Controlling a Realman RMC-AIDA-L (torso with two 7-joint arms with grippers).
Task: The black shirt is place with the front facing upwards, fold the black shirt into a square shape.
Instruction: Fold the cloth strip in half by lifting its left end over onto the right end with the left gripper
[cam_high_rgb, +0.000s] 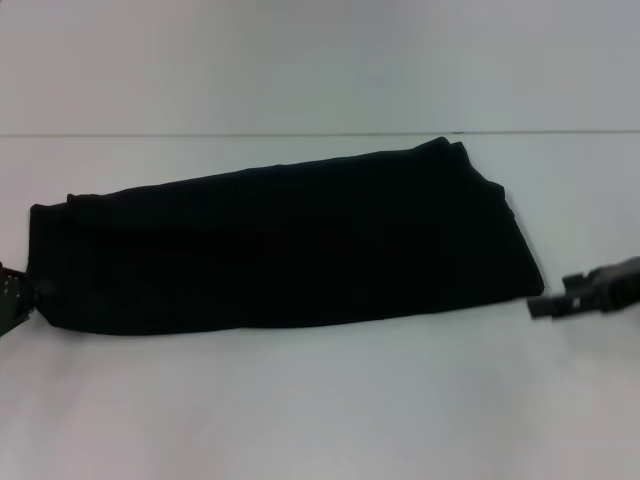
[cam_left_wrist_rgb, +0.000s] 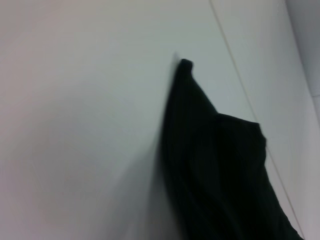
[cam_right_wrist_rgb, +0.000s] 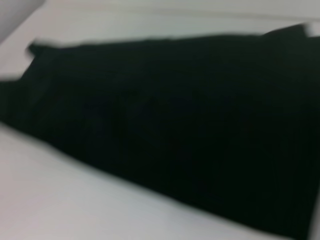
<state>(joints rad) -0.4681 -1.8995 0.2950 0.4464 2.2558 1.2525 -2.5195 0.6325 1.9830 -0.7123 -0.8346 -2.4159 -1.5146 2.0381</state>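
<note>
The black shirt (cam_high_rgb: 280, 245) lies on the white table as a long folded band, running from the left edge of the head view up toward the middle right. No lettering or label shows on it. My left gripper (cam_high_rgb: 12, 300) sits at the band's near left corner, mostly cut off by the picture's edge. My right gripper (cam_high_rgb: 575, 295) hovers just off the band's near right corner, apart from the cloth. The left wrist view shows one pointed end of the shirt (cam_left_wrist_rgb: 220, 165). Black fabric of the shirt (cam_right_wrist_rgb: 175, 125) fills most of the right wrist view.
The white table (cam_high_rgb: 320, 410) spreads in front of the shirt. A thin seam (cam_high_rgb: 200, 134) crosses the table behind it.
</note>
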